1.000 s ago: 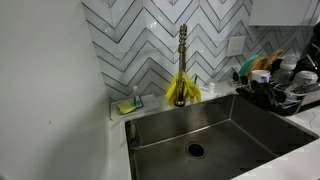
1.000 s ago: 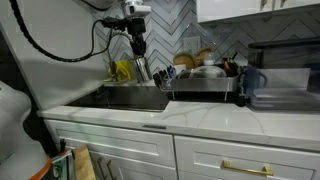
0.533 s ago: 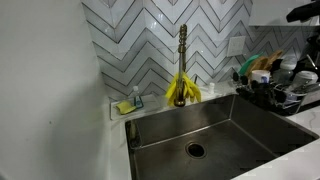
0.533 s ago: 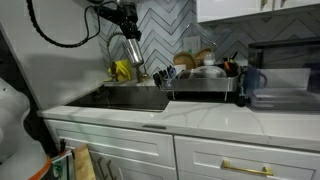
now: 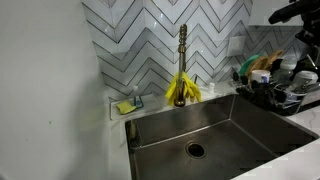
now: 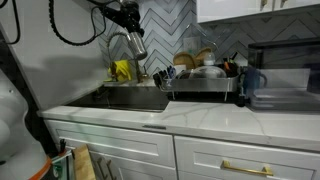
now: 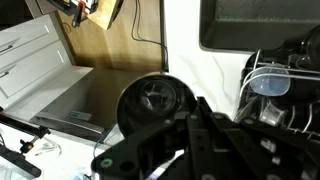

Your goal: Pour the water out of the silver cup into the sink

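Past the table (image 6: 200, 112) edge lies the sink (image 6: 128, 97), and high above it, at 12 o'clock, the hand (image 6: 130, 35) is clamped on the silver cup (image 6: 135, 46), whose long axis leans from 11 to 5 o'clock, mouth toward the wrist.

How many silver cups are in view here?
1: the silver cup, held aloft and tilted between the jaws of the gripper. More could be hidden among the dishes in the dish rack.
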Robot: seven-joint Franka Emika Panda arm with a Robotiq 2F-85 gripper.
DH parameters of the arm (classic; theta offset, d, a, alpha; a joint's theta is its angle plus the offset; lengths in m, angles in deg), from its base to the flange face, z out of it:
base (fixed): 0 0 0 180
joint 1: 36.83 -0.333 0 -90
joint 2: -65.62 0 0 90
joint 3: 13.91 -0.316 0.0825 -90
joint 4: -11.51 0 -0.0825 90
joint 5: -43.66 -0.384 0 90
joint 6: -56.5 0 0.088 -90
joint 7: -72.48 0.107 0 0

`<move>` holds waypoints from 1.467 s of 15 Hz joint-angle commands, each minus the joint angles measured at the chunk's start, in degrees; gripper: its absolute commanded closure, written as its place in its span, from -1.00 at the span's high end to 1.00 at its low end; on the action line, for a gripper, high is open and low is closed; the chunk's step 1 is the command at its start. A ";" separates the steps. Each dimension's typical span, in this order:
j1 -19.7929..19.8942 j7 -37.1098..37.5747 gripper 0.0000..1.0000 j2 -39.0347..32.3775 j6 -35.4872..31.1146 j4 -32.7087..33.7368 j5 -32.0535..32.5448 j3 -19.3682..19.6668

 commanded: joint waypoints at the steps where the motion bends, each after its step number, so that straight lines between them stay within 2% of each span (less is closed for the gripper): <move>1: -3.35 0.21 -0.98 -0.82 0.97 0.85 1.85 2.03; 9: -10.13 -0.27 -0.98 -3.42 4.04 3.43 12.57 0.13; 16: -15.77 -0.52 -0.98 -7.89 14.44 7.33 24.80 -1.75; 22: -19.28 -2.31 -0.98 -12.20 16.66 10.48 33.47 -1.54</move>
